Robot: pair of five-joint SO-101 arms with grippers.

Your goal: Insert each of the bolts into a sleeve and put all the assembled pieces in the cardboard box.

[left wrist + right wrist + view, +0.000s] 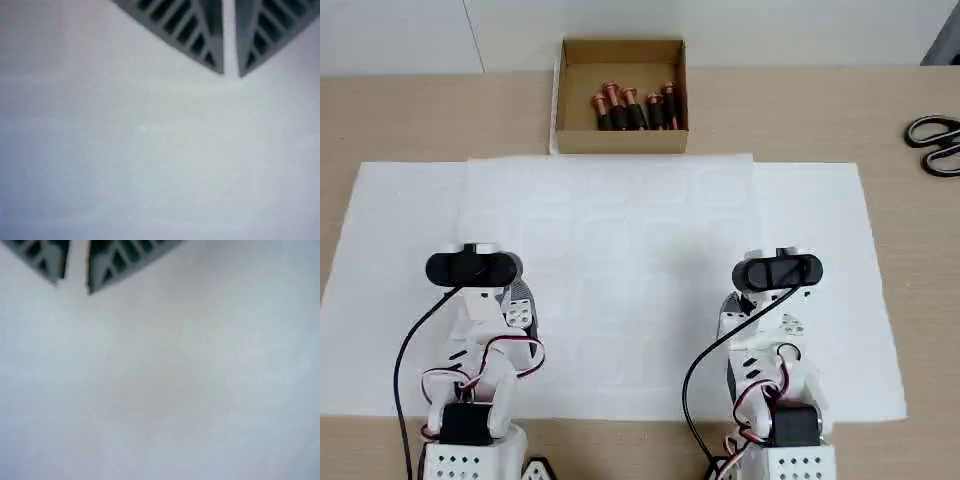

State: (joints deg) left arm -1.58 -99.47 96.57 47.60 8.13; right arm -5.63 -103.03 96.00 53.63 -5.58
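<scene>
The cardboard box point(561, 96) stands at the back of the table, centred. Several assembled pieces point(636, 108), copper-coloured bolts in black sleeves, lie side by side in its right half. Both arms are folded back at the table's near edge, far from the box: the left arm point(475, 310) and the right arm point(775, 315). My left gripper point(231, 74) hangs just above the white sheet, shut with only a thin slit between its ribbed fingers point(200, 40) and nothing in it. My right gripper point(73, 286) is likewise shut and empty over the bare sheet.
A large white paper sheet point(620, 270) covers the middle of the wooden table. A pair of scissors point(935, 143) lies at the far right edge. Cables loop around both arm bases.
</scene>
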